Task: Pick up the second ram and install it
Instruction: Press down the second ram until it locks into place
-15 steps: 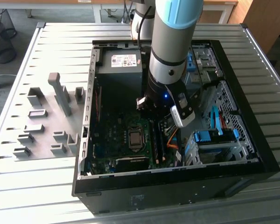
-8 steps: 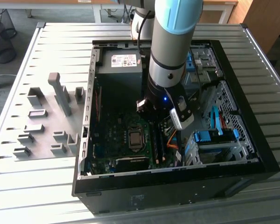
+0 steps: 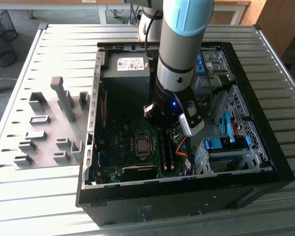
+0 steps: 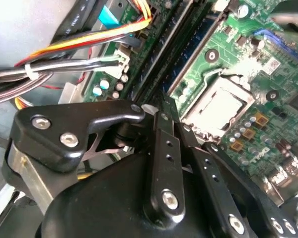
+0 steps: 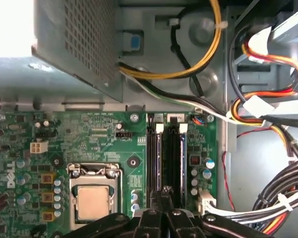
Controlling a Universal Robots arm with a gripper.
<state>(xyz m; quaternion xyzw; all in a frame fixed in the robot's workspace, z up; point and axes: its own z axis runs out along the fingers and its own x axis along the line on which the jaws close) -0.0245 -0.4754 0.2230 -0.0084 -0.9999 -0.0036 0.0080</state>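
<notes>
The gripper (image 5: pixel 165 198) sits closed over the memory slots (image 5: pixel 169 158), perhaps pressing the second ram (image 5: pixel 181 158); even, vertical pressure suits.

**Legible markings**

1. Power supply (image 3: pixel 125 73): in the exterior view, a white label (image 3: pixel 131 64) sits on its top face. It carries a red mark and rows of fine print. No character can be made out.
2. Motherboard (image 5: pixel 109 148): in the first wrist view, a line of white silk-screen lettering (image 5: pixel 102 114) runs along the board edge beside the memory slots (image 5: pixel 168 158). It is too fine to read. A larger white printed logo (image 5: pixel 11 174) stands sideways near the board's outer edge.
3. In the second wrist view, a small white sticker (image 4: pixel 271 64) lies on the same board near the processor socket (image 4: pixel 219 106). Its print cannot be read.
</notes>
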